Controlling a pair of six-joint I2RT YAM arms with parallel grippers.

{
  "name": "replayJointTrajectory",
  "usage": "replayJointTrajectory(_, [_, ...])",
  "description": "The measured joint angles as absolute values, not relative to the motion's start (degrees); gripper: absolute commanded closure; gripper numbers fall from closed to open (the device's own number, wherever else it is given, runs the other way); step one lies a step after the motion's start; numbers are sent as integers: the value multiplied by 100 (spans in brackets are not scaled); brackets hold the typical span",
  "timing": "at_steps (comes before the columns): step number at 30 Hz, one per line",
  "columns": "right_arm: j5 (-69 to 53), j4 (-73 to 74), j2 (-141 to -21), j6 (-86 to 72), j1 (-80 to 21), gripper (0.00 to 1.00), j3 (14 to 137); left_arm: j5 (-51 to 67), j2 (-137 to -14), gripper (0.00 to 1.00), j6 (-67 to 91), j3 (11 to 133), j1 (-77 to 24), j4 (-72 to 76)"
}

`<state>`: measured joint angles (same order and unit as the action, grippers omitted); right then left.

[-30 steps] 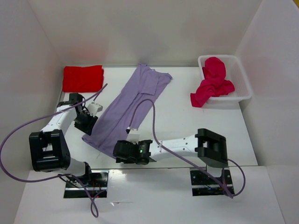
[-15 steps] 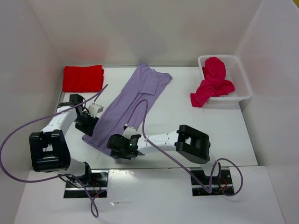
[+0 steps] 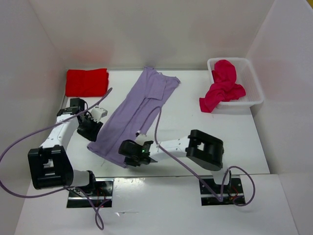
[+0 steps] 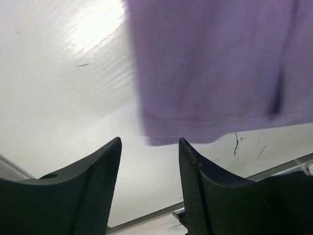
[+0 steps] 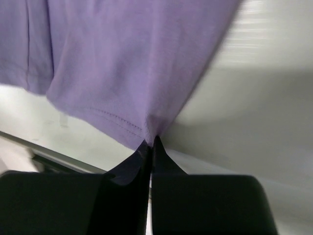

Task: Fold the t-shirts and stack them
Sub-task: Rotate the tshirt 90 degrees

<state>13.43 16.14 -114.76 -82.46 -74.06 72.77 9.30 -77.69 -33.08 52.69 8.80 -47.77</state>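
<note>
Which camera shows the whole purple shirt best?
The top view: the purple shirt shows full length. The left wrist view catches only a hem corner; the right wrist view only hem pinched by the right gripper.

Lavender t-shirt flat, diagonal, mid-table

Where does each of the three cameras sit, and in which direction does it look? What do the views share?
Top external: above and behind the bases, looking down on the table; shows left arm, right arm, lavender t-shirt, folded red t-shirt, crimson t-shirt spilling over the white bin.
Left wrist: on the left arm, facing the table past the open left jaws toward the lavender t-shirt's hem.
Right wrist: on the right arm; the right jaws pinch that hem, shut.
Shared: all three show the lavender t-shirt.
</note>
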Motion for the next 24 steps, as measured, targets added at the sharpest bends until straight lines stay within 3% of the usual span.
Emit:
replayJointTrajectory(4, [1310,1704,-10394,-8414,-7251,100,5933,921,-7303,32,-3459,5507,849,-4917])
replayJointTrajectory(14, [1299,2788,-8318,-8503,-7137,100,4016,849,-7032,30,-3588,6018,-294,-5122])
replayJointTrajectory(17, [1236,3059,-7662,-8595,-7137,87,3522,799,-7019,29,-3551,6123,-950,-5166])
replayJointTrajectory(20, [1138,3378,-6982,-8617,-7137,57,3138,733,-6936,29,-3428,6163,-1686,-5148])
replayJointTrajectory(22, [1100,3706,-6600,-8611,-7137,47,3079,626,-6827,29,-3389,6163,-2174,-5140])
replayJointTrajectory(24, [1087,3953,-6324,-8586,-7137,43,3114,532,-6670,30,-3385,6145,-2589,-5100])
